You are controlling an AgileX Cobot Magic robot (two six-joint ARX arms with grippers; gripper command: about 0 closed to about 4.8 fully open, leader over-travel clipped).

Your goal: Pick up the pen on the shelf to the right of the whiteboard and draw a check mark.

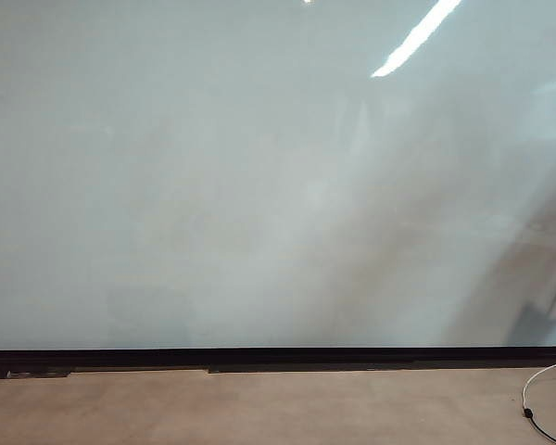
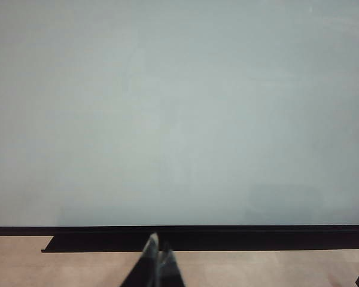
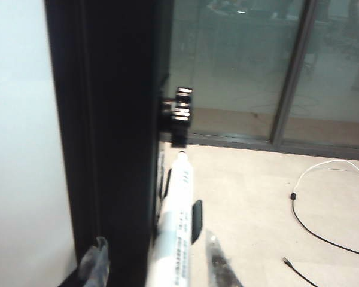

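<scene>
Tight gap at the whiteboard's [image 3: 18, 119] right edge

Right gripper [image 3: 158, 263] straddles the pen [image 3: 176, 215] — black frame [image 3: 107, 131] crowds one finger, a black clamp [image 3: 178, 113] blocks ahead; open floor [image 3: 257, 197] lies beside, crossed by cables [image 3: 323, 233].

The left gripper [image 2: 155, 254] shows only as 2 dark fingertips at the bottom centre of the left wrist view, pressed together with no gap between them, pointing up into the frame.

The right gripper [image 3: 155, 263] appears at the bottom of the right wrist view as 2 translucent, taped fingertips [image 3: 94, 263], 1 at lower left and 1 right of centre. They stand apart with a clear gap between them, and neither visibly presses on anything.

In the exterior view neither arm nor gripper can be made out; only a dim dark shape shows at the right edge.
</scene>
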